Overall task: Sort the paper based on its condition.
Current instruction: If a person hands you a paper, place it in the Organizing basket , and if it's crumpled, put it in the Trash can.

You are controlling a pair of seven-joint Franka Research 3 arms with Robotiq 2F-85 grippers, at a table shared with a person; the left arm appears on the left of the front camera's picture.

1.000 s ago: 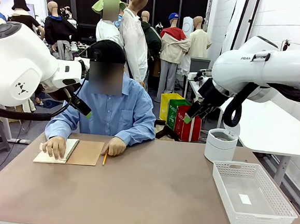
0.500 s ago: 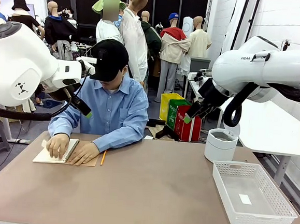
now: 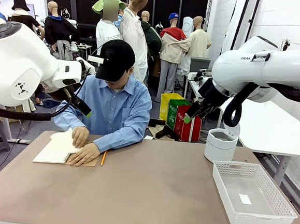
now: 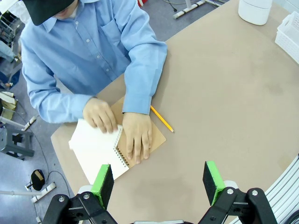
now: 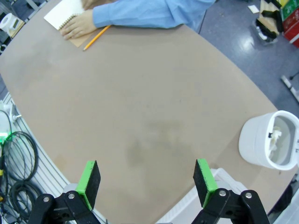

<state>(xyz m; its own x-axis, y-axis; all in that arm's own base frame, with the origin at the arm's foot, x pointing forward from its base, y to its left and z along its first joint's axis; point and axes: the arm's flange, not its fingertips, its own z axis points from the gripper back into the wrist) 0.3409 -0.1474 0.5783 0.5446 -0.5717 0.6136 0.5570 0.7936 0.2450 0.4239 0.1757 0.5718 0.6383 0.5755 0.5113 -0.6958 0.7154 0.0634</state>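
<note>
Left wrist view: the left tool [image 4: 158,182] stood wide open and empty, its green pads [image 4: 103,183] well apart above the bench [image 4: 233,93].
Right wrist view: the right tool [image 5: 145,176] stood wide open over bare bench and held nothing.
Paper: a white sheet [image 4: 96,149] lay on the open notebook [image 4: 158,138] at the person's edge of the bench, partly lifted.
Person: one hand [image 4: 100,114] held the sheet beside the spiral; the other hand [image 4: 137,140] pressed flat on the brown cover.
Pencil [image 4: 162,119]: lay just beside the notebook.
Basket [image 3: 280,208]: stood on the robot's right, with a white tub [image 3: 220,146] behind it.
</note>
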